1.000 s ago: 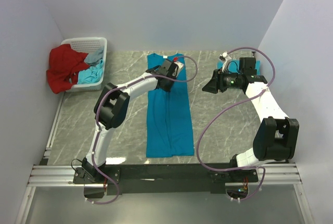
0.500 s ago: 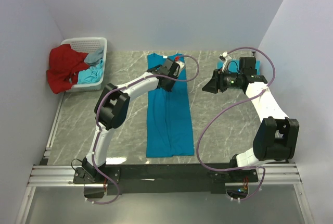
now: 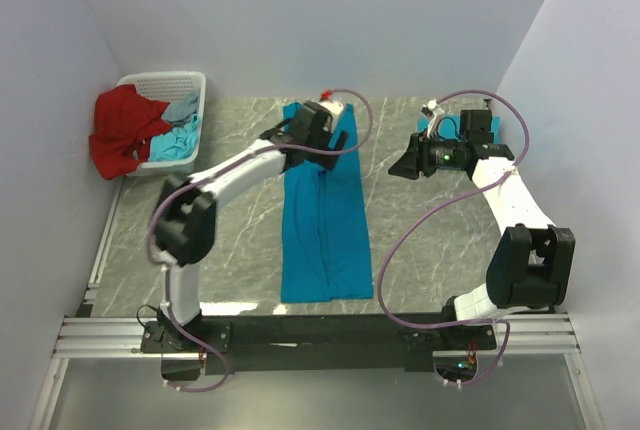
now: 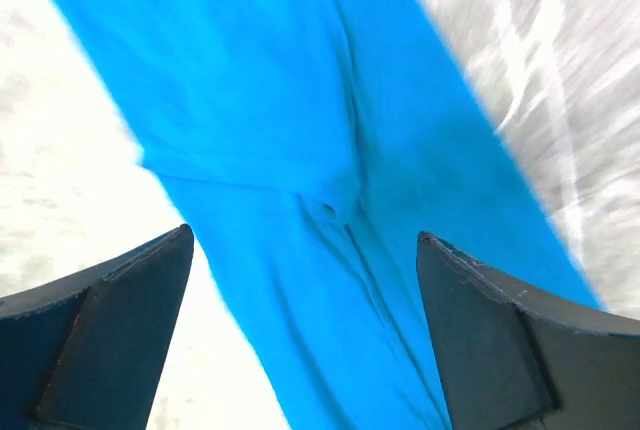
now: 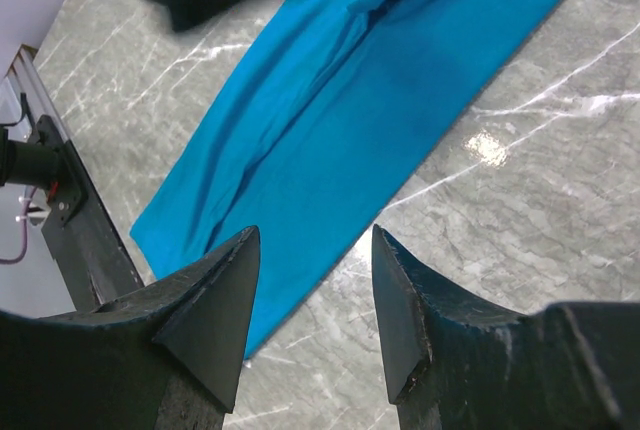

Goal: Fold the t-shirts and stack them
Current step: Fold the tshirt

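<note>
Top view: t-shirt (image 3: 325, 220), teal, folded into a long narrow strip, lies flat on the marble table (image 3: 430, 250), running 12 to 6 o'clock through the centre. Left gripper (image 3: 318, 132) hangs over the strip's 12 o'clock end. Right gripper (image 3: 405, 165) sits at 2 o'clock, off the cloth, fingers pointing toward 9. White basket (image 3: 185, 85) in the 10 o'clock corner holds pale blue and teal cloth (image 3: 178, 135); a red garment (image 3: 120, 130) drapes over its 9 o'clock rim. A teal patch (image 3: 467, 128) shows behind the right wrist, mostly hidden.

Left wrist view: blurred. Left gripper (image 4: 305, 240) has its fingers spread wide with nothing between them; t-shirt (image 4: 300, 100) below, creased along the middle.

Right wrist view: right gripper (image 5: 315, 235) is parted, gripping nothing, above bare table (image 5: 540, 190); t-shirt (image 5: 350, 120) stretches from 1 to 8 o'clock.
</note>
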Motion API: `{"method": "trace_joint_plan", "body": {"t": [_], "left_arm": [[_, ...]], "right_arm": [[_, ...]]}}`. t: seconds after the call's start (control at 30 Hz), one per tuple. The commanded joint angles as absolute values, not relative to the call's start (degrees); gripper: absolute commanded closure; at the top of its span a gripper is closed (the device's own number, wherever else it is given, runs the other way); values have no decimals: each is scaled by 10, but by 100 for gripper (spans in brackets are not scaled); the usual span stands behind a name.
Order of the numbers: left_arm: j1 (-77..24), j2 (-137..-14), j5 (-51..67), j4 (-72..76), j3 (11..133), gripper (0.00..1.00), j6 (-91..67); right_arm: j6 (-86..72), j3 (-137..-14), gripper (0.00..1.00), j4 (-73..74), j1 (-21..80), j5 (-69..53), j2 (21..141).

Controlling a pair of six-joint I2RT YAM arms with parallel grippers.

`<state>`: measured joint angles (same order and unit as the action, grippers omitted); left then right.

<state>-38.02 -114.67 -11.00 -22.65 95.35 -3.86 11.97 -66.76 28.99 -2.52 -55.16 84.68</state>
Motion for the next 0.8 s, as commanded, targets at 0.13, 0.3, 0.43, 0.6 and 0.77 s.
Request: {"method": "trace_joint_plan", "body": {"t": [0.13, 0.3, 0.43, 0.6, 0.77], "left_arm": [[-274, -915, 22, -108, 814, 1, -103], [-246, -803, 115, -92, 661, 0, -23], [-265, -670, 203, -89, 547, 3, 51], [-339, -508, 236, -53, 382, 2, 182], [-354, -377, 307, -67, 335, 11, 193]], "right_arm": [[159, -690, 42, 306, -26, -565, 837], [228, -685, 40, 330, -14, -569, 819], [345, -651, 29, 354, -3, -610, 777], [511, -499, 17, 248, 52, -632, 681], [557, -511, 25, 291, 141, -556, 677]]}}
